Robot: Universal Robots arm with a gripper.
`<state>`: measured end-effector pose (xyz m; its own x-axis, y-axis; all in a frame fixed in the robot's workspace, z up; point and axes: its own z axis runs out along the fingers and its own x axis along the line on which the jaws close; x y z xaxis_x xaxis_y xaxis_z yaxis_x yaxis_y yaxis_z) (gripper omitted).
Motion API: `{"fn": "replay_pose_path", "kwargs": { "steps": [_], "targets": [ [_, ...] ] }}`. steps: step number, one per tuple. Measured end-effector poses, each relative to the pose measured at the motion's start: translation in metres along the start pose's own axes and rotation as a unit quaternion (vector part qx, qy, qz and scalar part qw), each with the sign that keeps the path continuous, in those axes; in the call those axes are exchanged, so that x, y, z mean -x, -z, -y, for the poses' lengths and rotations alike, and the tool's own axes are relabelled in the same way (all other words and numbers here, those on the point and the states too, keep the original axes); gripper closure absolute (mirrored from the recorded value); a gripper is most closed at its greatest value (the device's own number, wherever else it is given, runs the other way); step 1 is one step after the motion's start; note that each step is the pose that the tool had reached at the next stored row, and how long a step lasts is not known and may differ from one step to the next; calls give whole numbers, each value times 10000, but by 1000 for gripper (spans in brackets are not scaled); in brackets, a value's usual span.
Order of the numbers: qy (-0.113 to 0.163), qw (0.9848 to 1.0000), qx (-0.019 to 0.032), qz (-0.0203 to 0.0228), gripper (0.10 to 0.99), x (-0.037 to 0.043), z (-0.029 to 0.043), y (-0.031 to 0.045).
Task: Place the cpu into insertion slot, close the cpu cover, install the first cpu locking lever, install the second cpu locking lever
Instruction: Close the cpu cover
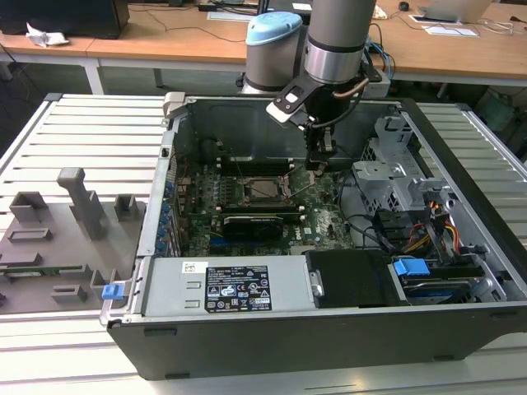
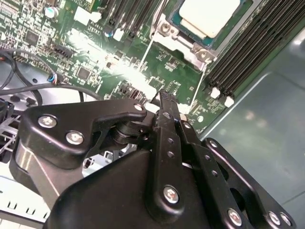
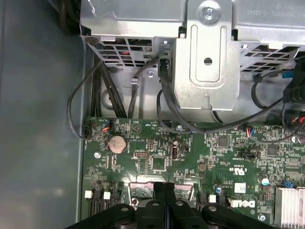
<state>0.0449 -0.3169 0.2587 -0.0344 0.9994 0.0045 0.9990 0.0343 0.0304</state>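
- The gripper (image 1: pixel 317 164) hung inside the open computer case (image 1: pixel 461 156), low over the green motherboard (image 3: pixel 157 143), just to the exterior view's right of the insertion slot (image 1: pixel 265 190).
- In both wrist views the gripper (image 2: pixel 164 98) (image 3: pixel 164 187) had its fingers pressed together with no gap between them. Whether anything thin was pinched there could not be told.
- The cpu (image 2: pixel 209 16) lay flat in the slot with its pale metal top facing up. The silver cpu cover (image 2: pixel 183 42) framed it and appeared to be lying down around the chip.
- A thin locking lever (image 2: pixel 200 88) ran from the cover's corner towards the fingertips. In the exterior view the lever (image 1: pixel 303 186) stood slanted up off the board, so it looked not yet latched. Which of the two levers it was could not be told.
- Judged from its look, the lever was a light, stiff, springy wire rod, smooth and likely to slip sideways off a narrow fingertip. Its free end, away from the hinge, seemed the best place to press or hold it.
- The chip and the pin field beneath it were probably fragile, so force belonged on the lever and not on the chip.
- The long black memory slots (image 2: pixel 248 52) lay close beside the socket.
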Motion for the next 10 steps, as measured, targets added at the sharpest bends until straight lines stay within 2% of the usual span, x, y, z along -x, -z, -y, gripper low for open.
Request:
{"fn": "replay_pose_path", "kwargs": {
  "steps": [7,10],
  "targets": [
    [0,10000,-28,7,980,-6,-129,-26],
    [0,10000,-34,16,980,-13,-161,-31]
  ]
}}
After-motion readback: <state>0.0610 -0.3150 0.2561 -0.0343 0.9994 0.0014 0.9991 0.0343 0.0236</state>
